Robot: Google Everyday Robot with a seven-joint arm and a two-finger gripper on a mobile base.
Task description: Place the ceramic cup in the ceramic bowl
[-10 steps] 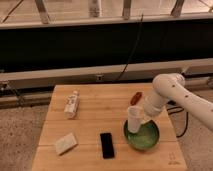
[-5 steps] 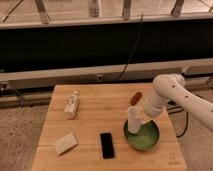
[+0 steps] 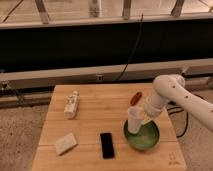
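The white ceramic cup [image 3: 134, 120] is upright over the left rim of the green ceramic bowl [image 3: 145, 139], which sits at the front right of the wooden table. My gripper [image 3: 143, 118] reaches in from the right on the white arm and holds the cup by its right side. The cup's base is level with the bowl's rim, partly over the bowl's inside. Part of the bowl's far rim is hidden behind the gripper.
A white labelled bottle [image 3: 71, 104] lies at the left of the wooden table [image 3: 100, 117]. A pale block [image 3: 66, 143] lies front left, a black phone [image 3: 106, 145] left of the bowl, and a red-brown object [image 3: 135, 98] behind the cup.
The cup and gripper have stayed at the bowl's left rim, with only a slight shift. Nothing else on the table has moved.
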